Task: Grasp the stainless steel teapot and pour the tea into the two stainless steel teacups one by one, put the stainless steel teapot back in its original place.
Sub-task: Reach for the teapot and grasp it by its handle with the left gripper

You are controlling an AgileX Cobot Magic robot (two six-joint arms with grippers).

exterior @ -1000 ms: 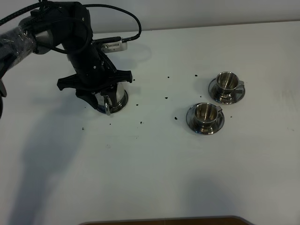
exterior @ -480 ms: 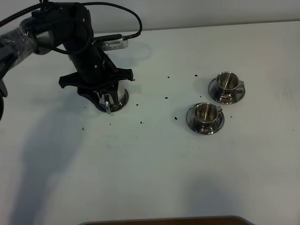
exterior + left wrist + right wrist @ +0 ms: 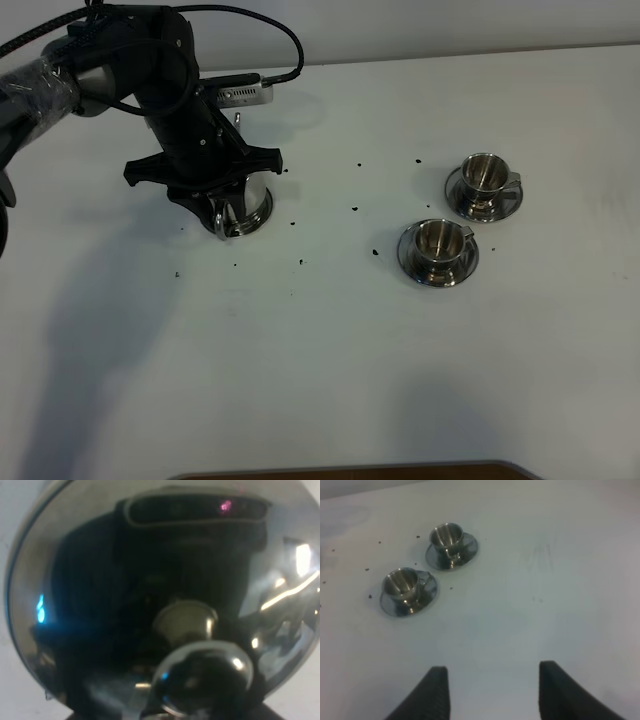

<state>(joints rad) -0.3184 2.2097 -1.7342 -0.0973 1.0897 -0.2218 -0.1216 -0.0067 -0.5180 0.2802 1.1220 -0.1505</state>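
White tabletop everywhere, with a pale wall along the far edge and a dark strip at the near edge. The left gripper sits straight down over the stainless steel teapot at the far left of the table, its black body spread across the top of the pot. Honestly can't tell from either view whether the fingers are clamped on it or just straddling it. Its wrist cam is no help: it's filled by the mirror-shiny domed lid and the round knob, with only dark reflections. Only the high view shows the loop handle facing the near edge. The right gripper shows up only in its own wrist cam, fingers spread wide over bare table with nothing between them. Both teacups, the nearer one and the farther one, stand on saucers just beside each other, well apart from the teapot. Between them is open table dotted with black specks.
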